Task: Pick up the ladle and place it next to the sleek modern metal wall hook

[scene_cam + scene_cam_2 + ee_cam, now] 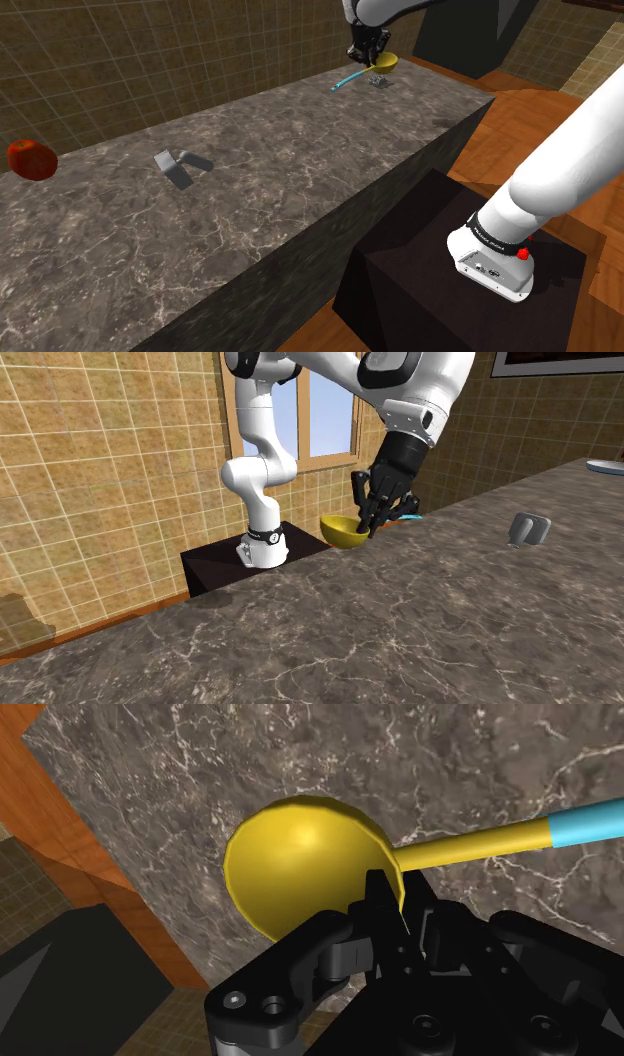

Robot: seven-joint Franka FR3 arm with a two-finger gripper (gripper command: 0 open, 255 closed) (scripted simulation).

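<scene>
In the shoulder view, the gripper (369,60) is seen at the far end of the dark marbled counter (250,200), right over the ladle (385,63). The ladle's yellow bowl and blue handle end are seen just beside a small grey piece (378,81). A larger grey piece (180,167) and a red object (31,159) are set well apart from it. In the second exterior view, the bowl is seen at the counter's far edge, and a grey hook (527,529) stands toward that view's right. In the wrist view, the fingers (380,899) are seen clamped on the bowl's rim where the handle begins.
</scene>
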